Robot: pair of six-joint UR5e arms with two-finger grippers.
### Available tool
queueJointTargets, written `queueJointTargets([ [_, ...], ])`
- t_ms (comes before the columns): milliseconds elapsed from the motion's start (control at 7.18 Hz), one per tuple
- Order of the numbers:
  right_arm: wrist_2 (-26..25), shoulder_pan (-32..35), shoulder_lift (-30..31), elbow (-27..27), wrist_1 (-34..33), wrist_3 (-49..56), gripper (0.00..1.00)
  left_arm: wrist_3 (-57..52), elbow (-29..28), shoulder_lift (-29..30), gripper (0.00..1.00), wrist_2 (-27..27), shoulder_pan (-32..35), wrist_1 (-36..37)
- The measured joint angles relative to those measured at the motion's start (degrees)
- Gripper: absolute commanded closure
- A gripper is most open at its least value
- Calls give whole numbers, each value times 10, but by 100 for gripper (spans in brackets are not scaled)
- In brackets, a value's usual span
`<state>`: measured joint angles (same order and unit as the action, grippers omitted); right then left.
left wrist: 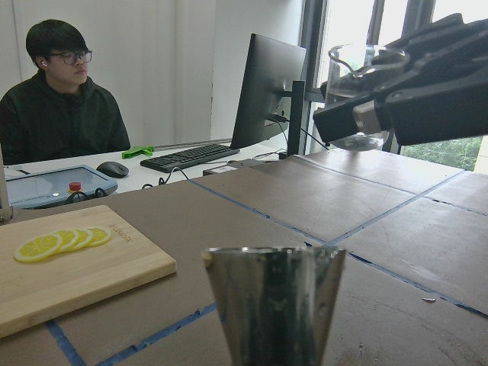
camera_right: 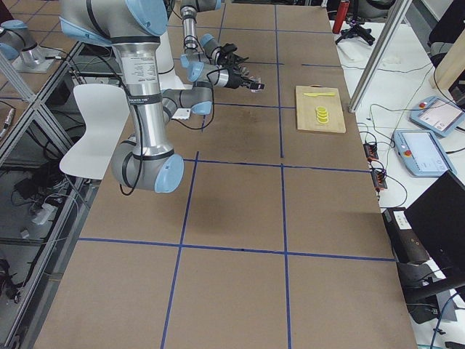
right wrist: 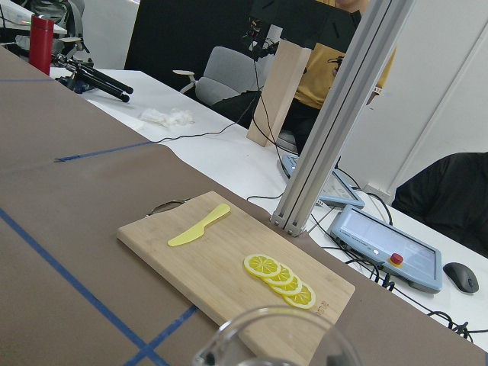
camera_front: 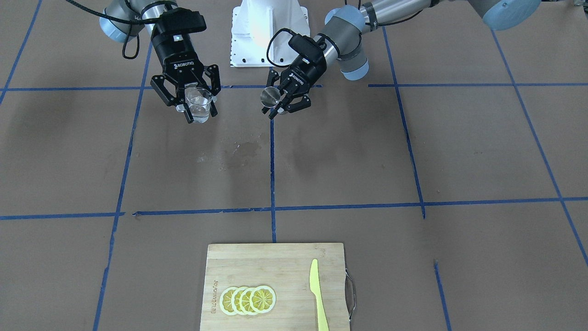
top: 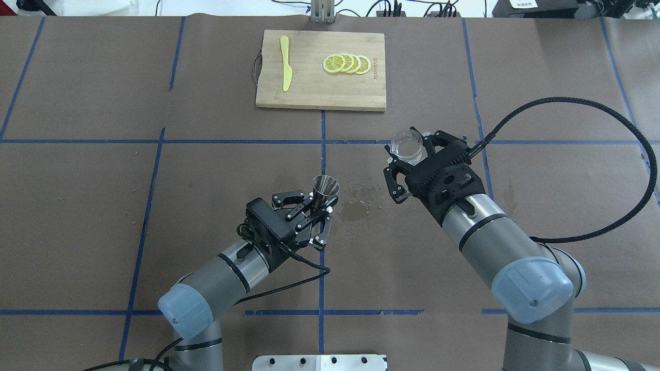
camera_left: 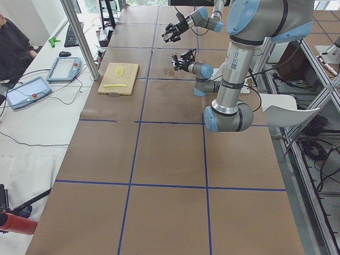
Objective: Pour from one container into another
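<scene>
My left gripper (top: pixel 322 202) is shut on a small metal cup (top: pixel 325 186), held upright above the table near the centre line. In the front-facing view the left gripper (camera_front: pixel 277 106) shows that same metal cup (camera_front: pixel 269 96). It fills the bottom of the left wrist view as the metal cup (left wrist: pixel 274 301). My right gripper (top: pixel 409 156) is shut on a clear glass cup (top: pixel 407 146), raised off the table, apart from the metal cup. The glass cup (camera_front: pixel 199 105) seems to hold a little clear liquid. Its rim (right wrist: pixel 278 339) shows low in the right wrist view.
A wooden cutting board (top: pixel 309 98) lies at the far edge with lemon slices (top: pixel 346 63) and a yellow knife (top: pixel 285 70) on it. A wet stain (top: pixel 356 207) marks the paper between the arms. A person (left wrist: pixel 57 91) sits beyond the table's end.
</scene>
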<state>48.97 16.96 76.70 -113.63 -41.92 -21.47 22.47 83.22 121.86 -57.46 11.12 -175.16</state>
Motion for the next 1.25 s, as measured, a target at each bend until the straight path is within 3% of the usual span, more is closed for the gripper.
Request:
queueJointTargets([
  [697, 1, -2, -1, -3, -7, 24, 100, -21, -46, 43, 100, -1, 15, 4],
  [1254, -3, -2, -31, -7, -68, 25, 100, -21, -73, 71, 100, -1, 15, 5],
])
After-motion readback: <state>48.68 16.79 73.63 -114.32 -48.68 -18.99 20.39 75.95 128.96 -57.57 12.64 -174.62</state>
